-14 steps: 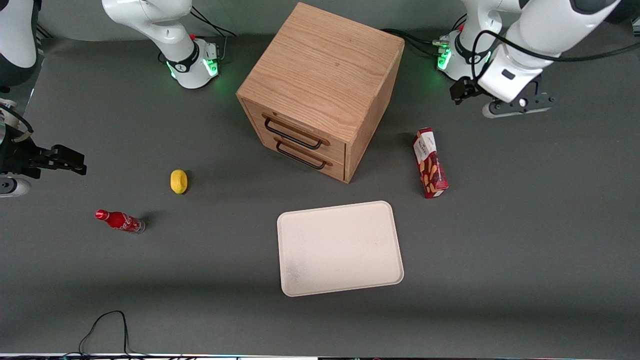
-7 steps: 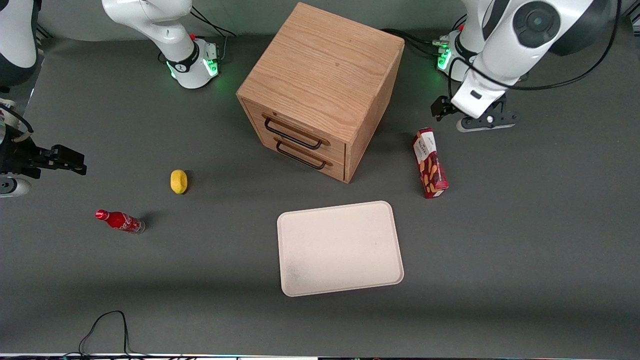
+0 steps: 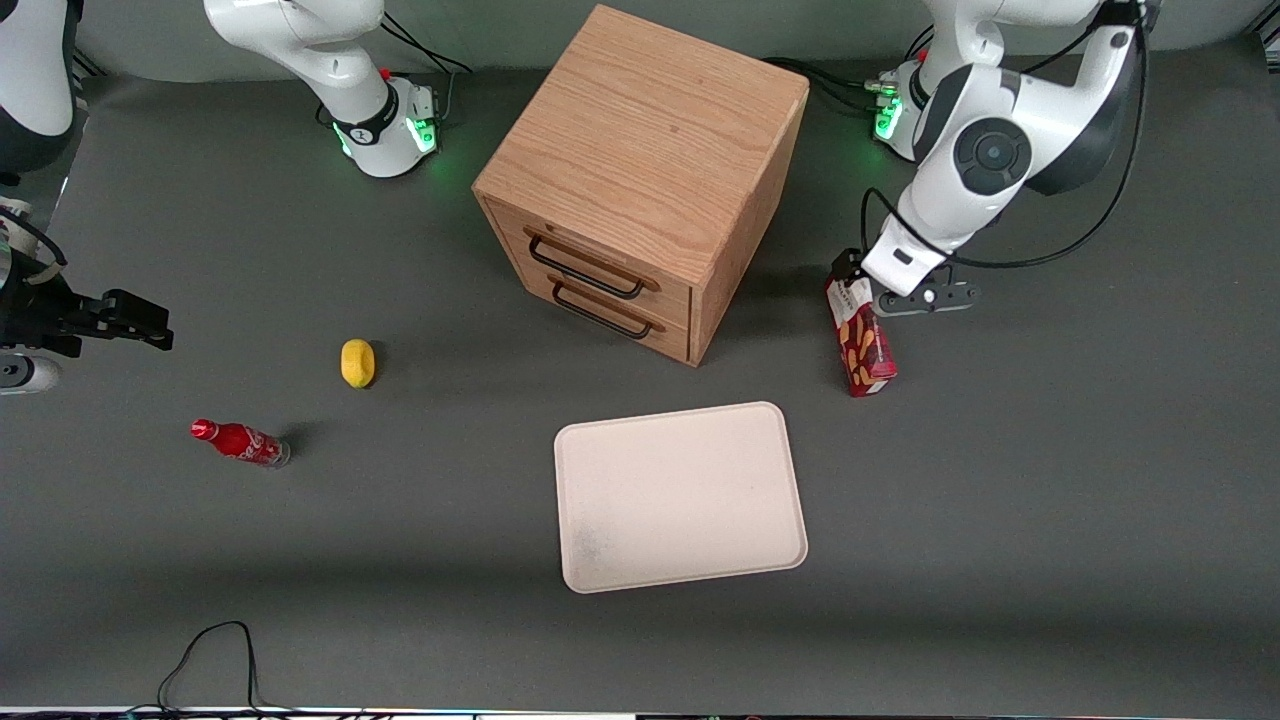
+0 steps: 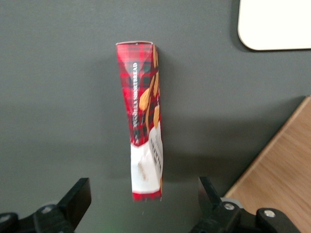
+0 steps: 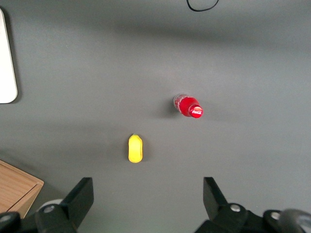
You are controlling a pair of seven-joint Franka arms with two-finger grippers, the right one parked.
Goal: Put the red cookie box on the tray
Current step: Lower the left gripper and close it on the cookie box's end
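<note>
The hand (image 3: 905,295) hangs above the white end of the red cookie box (image 3: 860,327), fingers (image 4: 77,196) spread wide, one on each side of the carton and clear of it. The box lies flat on the bench (image 3: 1050,480), beside the wooden cabinet (image 3: 640,180). The tray (image 3: 680,497) sits nearer the front camera, apart from the box, with bare bench between them. The wrist view alone shows the finger gap, one tray corner (image 4: 274,24) and the cabinet edge (image 4: 277,179). A lemon (image 3: 357,362) and cola bottle (image 3: 240,442) lie toward the parked arm's end.
</note>
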